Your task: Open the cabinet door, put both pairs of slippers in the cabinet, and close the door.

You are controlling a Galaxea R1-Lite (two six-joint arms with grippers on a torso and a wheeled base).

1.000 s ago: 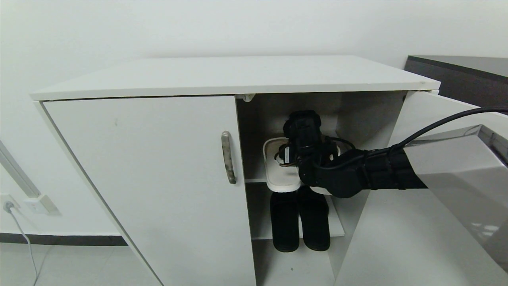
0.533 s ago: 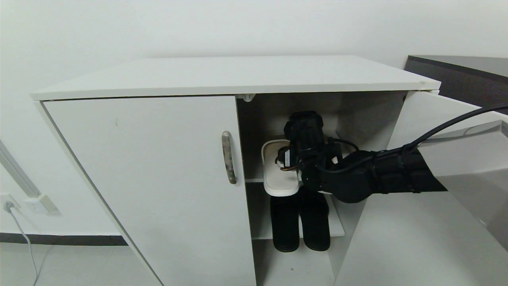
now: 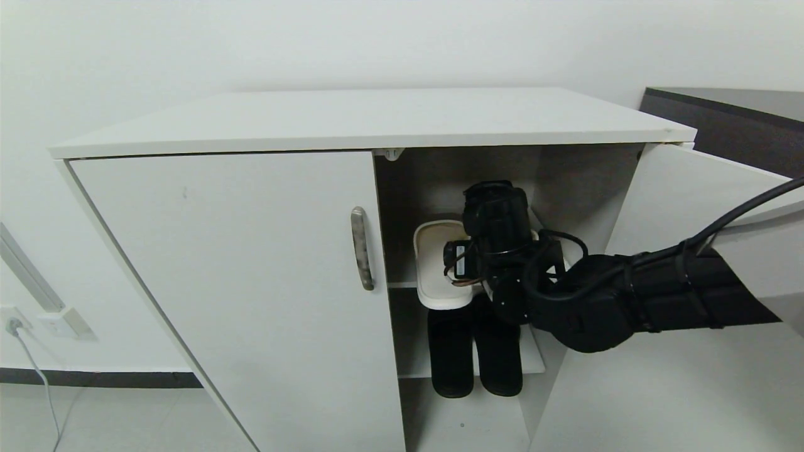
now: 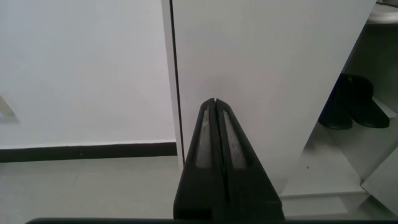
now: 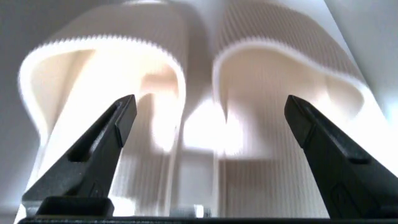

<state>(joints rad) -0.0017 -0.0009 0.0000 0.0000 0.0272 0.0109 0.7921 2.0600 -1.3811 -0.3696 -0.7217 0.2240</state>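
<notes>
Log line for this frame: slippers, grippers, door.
white slippers: upper shelf | black slippers: lower shelf | right gripper: open, at white slippers | left gripper: shut, facing closed left door | right door: open

A white cabinet (image 3: 377, 119) stands with its right door (image 3: 678, 188) swung open toward 3 o'clock and its left door (image 3: 239, 276) shut. Inside, a pair of white slippers (image 3: 433, 276) lies side by side on the upper shelf (image 3: 402, 285), heels jutting past its front edge. At 6 o'clock from them, a pair of black slippers (image 3: 474, 358) rests on the lower shelf (image 3: 531, 358), heels likewise overhanging.
</notes>
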